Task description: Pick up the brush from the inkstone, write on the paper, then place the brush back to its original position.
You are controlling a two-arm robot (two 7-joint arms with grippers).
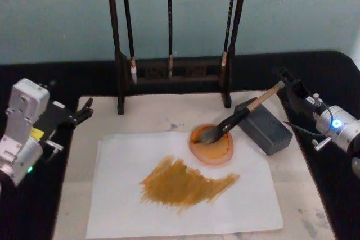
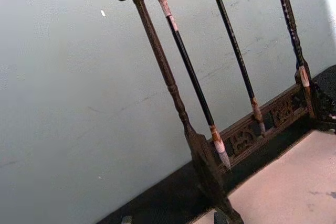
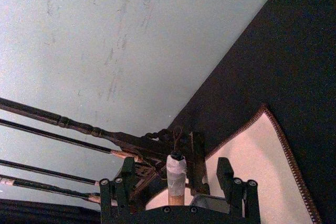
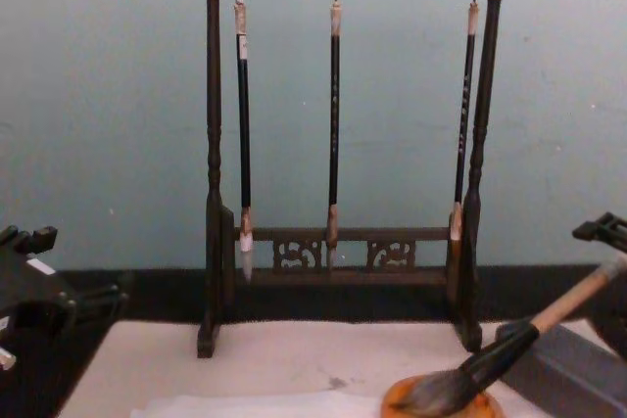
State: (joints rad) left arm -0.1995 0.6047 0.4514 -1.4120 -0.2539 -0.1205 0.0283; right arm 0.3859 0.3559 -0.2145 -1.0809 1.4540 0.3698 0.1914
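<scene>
The brush (image 1: 239, 117) lies slanted, its bushy bristles in a round orange dish (image 1: 212, 149) and its tan handle propped on the dark grey inkstone block (image 1: 265, 128). My right gripper (image 1: 288, 82) hovers at the handle's far end, open. In the right wrist view the brush's white end cap (image 3: 176, 169) sits between the right gripper's fingers (image 3: 226, 174) without touching them. The white paper (image 1: 124, 161) lies in front of the dish and carries a broad ochre stroke (image 1: 185, 185). My left gripper (image 1: 83, 111) is parked at the mat's left edge, open and holding nothing.
A dark wooden rack (image 1: 171, 77) with three thin black brushes hanging from it stands at the back of the beige mat (image 1: 163, 113). Black table surface (image 1: 332, 71) surrounds the mat. A pale green wall rises behind.
</scene>
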